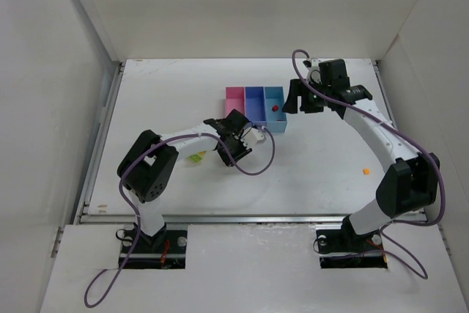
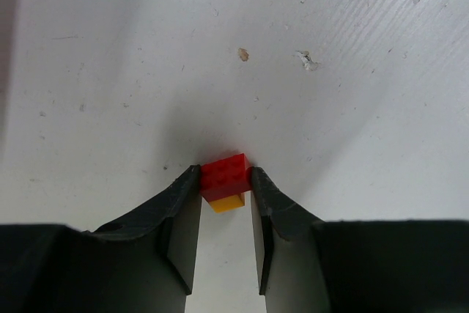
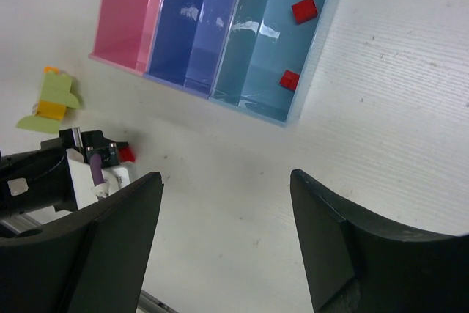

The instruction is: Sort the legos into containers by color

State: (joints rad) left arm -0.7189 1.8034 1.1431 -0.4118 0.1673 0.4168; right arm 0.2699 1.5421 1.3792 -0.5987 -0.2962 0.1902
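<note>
My left gripper is shut on a red lego with a yellow lego stuck under it, just above the table; in the top view it sits in front of the bins. The pink bin, purple-blue bin and light blue bin stand in a row. Two red legos lie in the light blue bin. My right gripper is open and empty, hovering beside the light blue bin's right side.
Lime green and yellow-orange legos lie left of the bins, also seen in the top view. An orange lego lies at the right near my right arm. White walls enclose the table.
</note>
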